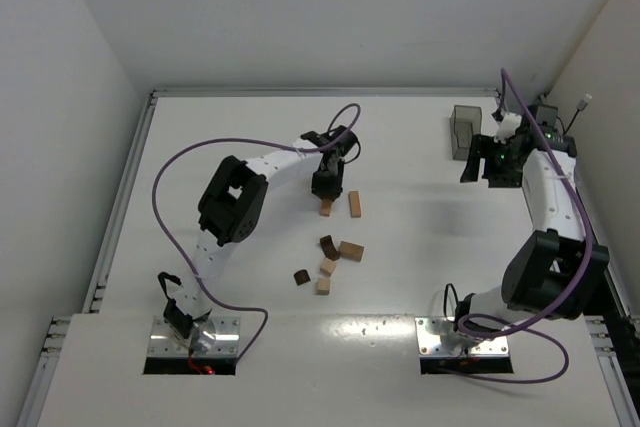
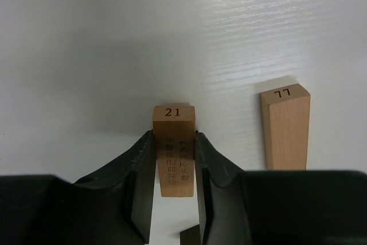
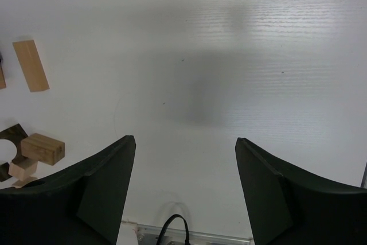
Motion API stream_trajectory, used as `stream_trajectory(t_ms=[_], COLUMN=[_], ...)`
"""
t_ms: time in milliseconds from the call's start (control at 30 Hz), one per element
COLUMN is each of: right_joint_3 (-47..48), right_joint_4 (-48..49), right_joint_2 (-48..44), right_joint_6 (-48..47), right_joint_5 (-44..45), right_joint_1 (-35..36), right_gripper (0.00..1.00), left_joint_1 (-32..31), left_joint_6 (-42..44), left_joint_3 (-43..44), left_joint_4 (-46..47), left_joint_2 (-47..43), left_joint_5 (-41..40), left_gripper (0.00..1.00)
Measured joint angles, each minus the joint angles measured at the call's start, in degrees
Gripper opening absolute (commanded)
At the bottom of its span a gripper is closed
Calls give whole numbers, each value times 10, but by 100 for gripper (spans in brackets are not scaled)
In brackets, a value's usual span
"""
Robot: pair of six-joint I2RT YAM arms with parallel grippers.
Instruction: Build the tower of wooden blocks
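My left gripper (image 1: 326, 190) is shut on a light tan bar marked 21 (image 2: 174, 147), its fingers (image 2: 143, 164) pressed against both long sides; the bar sits low at the table (image 1: 326, 208). A second tan bar (image 2: 285, 127) lies just to its right, and it also shows in the top view (image 1: 354, 204). Nearer the arms lies a loose cluster: a dark brown piece (image 1: 327, 245), a tan block (image 1: 351, 250), two light tan cubes (image 1: 328, 266) and a dark cube (image 1: 301, 276). No stacked tower shows. My right gripper (image 1: 482, 169) is open and empty (image 3: 184, 139), far right.
A translucent grey bin (image 1: 465, 132) stands at the back right, just behind my right gripper. White walls close the table at the back and both sides. The left arm's purple cable (image 1: 200, 152) loops over the left half of the table.
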Motion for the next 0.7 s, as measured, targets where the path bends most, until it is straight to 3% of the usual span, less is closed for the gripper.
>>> stream_trajectory(t_ms=[700], right_joint_3=[-27], right_joint_4=[-5], right_joint_2=[0], right_joint_6=[1], right_joint_5=[0], right_joint_1=[0], right_gripper=[66], left_joint_1=[8], left_joint_6=[-38], left_joint_3=[22], left_joint_4=[8], left_joint_2=[17], left_joint_5=[29], left_gripper=[0])
